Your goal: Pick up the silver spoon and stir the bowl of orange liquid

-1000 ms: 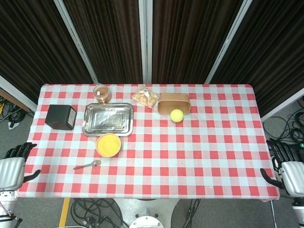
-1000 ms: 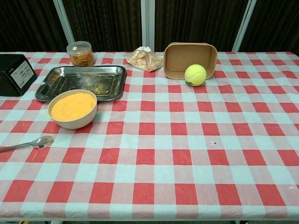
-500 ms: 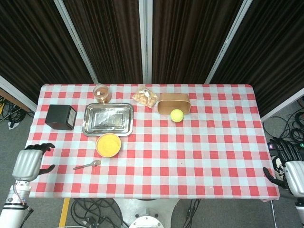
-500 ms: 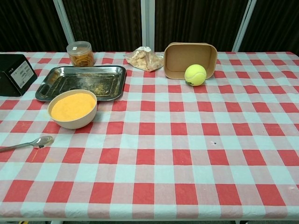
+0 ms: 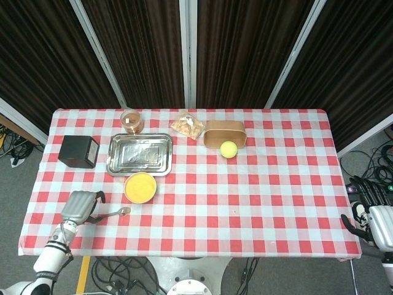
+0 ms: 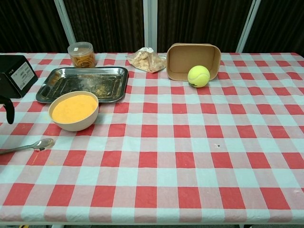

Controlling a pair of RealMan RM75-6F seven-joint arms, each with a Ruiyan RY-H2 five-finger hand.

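The silver spoon [image 5: 114,213] lies flat on the checked cloth just in front of the cream bowl of orange liquid [image 5: 140,187]; in the chest view the spoon [image 6: 29,146] and bowl [image 6: 74,110] sit at the left. My left hand [image 5: 79,206] hovers over the table's front left, right beside the spoon's handle end, fingers apart and holding nothing; only a dark fingertip [image 6: 8,106] shows at the chest view's left edge. My right hand [image 5: 373,215] hangs off the table's right edge, fingers apart and empty.
Behind the bowl lies a metal tray [image 5: 140,154], with a black box [image 5: 78,151] to its left and a plastic jar [image 5: 131,120] behind. A snack bag [image 5: 188,125], a cardboard box [image 5: 225,133] and a tennis ball [image 5: 228,149] stand at the back centre.
My left hand has swung in from off the table's left edge to over the cloth beside the spoon's handle. The right hand has barely shifted. Spoon and bowl are unmoved.
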